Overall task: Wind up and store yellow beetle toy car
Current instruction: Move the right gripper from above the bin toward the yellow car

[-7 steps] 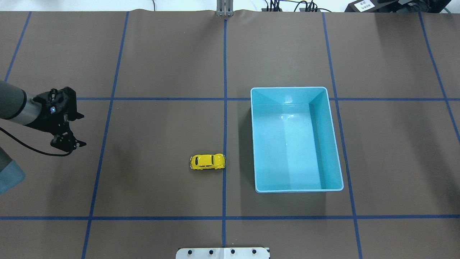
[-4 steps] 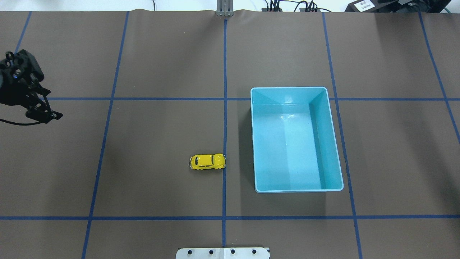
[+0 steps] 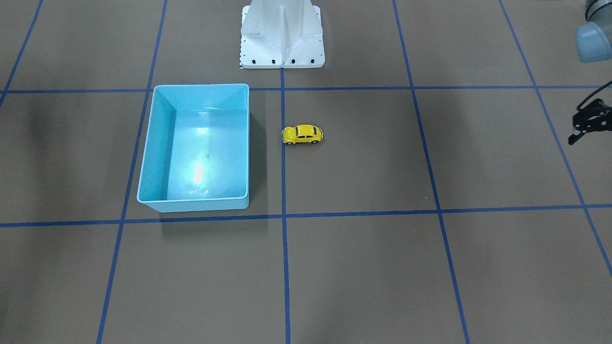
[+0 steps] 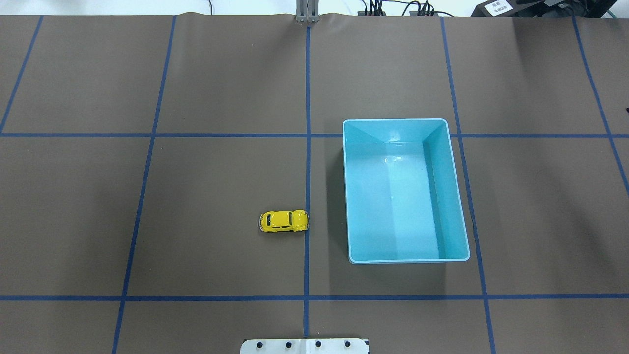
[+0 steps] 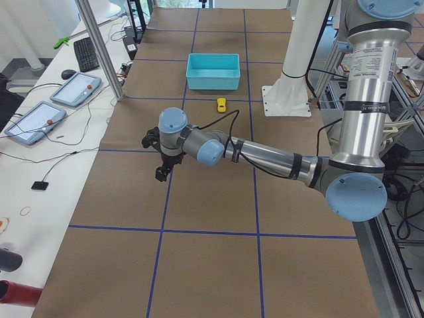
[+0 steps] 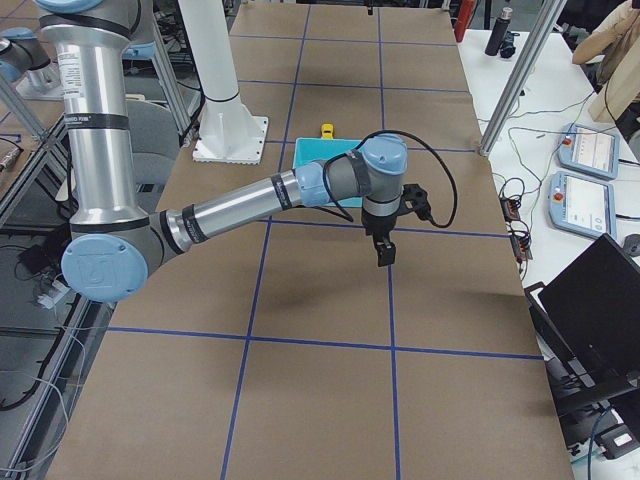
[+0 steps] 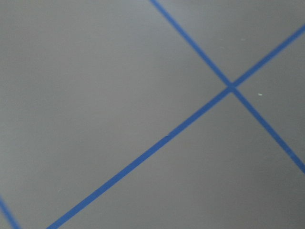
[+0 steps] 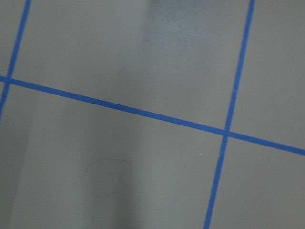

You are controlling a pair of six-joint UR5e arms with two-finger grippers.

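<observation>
**Car on the desk beside the bin, both tools well away**

Front-facing view: the yellow beetle toy car (image 3: 302, 134) stood on its wheels on the brown desk (image 3: 363, 267). One end met the central blue tape line (image 3: 284, 248). The teal bin (image 3: 196, 204) sat on the other side of that line, near the car but apart from it. A white mount (image 3: 282, 38) stood at the top of the view. The left tool (image 3: 584, 125) showed at the view's right edge, cut off by the frame and well apart from the car. I could not tell whether its fingers were spread or pressed together.

Overhead view: the car (image 4: 284, 221) lay crosswise to the left of the bin (image 4: 395, 120), near the bin's lower half.

Left side view: the near arm stretched low across the desk, with the left tool (image 5: 161, 173) pointing down over a tape line. The car (image 5: 221, 104) sat far beyond it, in front of the bin (image 5: 212, 81).

Right side view: the near arm reached out over the desk, with the right tool (image 6: 385, 252) pointing down above it. This view did not show how its fingers stood. The car (image 6: 326, 130) showed just beyond the bin (image 6: 312, 150).

Left wrist view: blurred desk surface and crossing tape lines filled the frame.

Right wrist view: desk surface and crossing tape lines filled the frame here too.
</observation>
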